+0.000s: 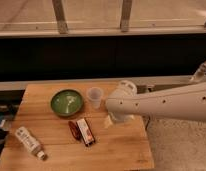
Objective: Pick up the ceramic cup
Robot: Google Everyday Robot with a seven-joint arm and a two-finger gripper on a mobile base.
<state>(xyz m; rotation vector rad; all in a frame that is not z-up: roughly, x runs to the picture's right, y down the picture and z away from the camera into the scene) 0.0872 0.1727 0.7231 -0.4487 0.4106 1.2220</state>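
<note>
The ceramic cup (95, 97) is a small pale, handleless tapered cup standing upright on the wooden table (56, 145), just right of the green bowl (66, 102). My white arm reaches in from the right. My gripper (110, 120) is at the arm's end, low over the table, a little right of and nearer than the cup, apart from it. The arm's bulk hides most of the gripper.
A white bottle (30, 142) lies at the table's front left. A dark red-brown object (74, 131) and a snack packet (86, 132) lie side by side near the middle. A dark window wall runs behind the table. Speckled floor lies to the right.
</note>
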